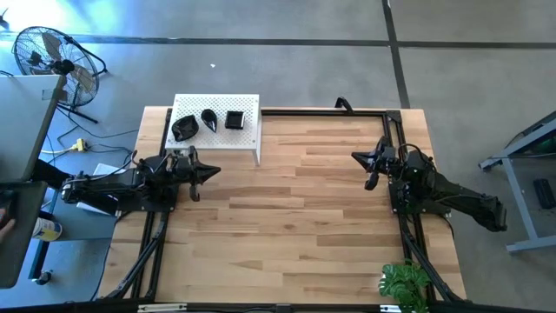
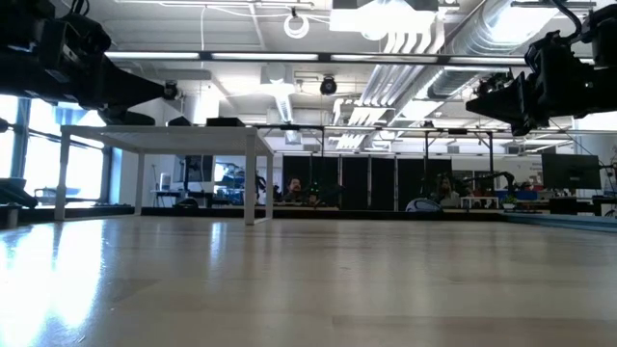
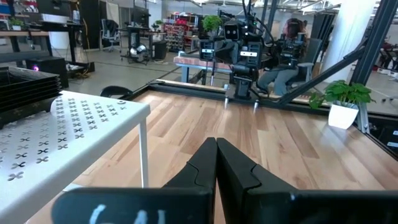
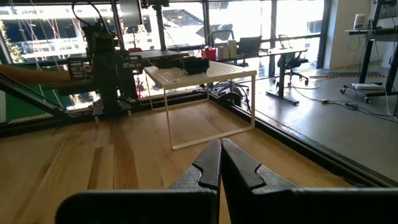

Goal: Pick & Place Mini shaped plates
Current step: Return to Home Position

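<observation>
Three mini shaped plates, small glossy black dishes, sit on top of the white perforated stand at the table's far left: a wavy round one, a teardrop one and a square one. My left gripper hovers shut and empty just near of the stand, above the table. My right gripper hovers shut and empty at the far right. The stand also shows in the left wrist view and in the right wrist view, with dark plates on top.
A black metal frame runs along the table's far edge and sides. A small potted plant stands at the near right corner. The wide wooden middle of the table lies between the two arms. The stand's legs rest on the table.
</observation>
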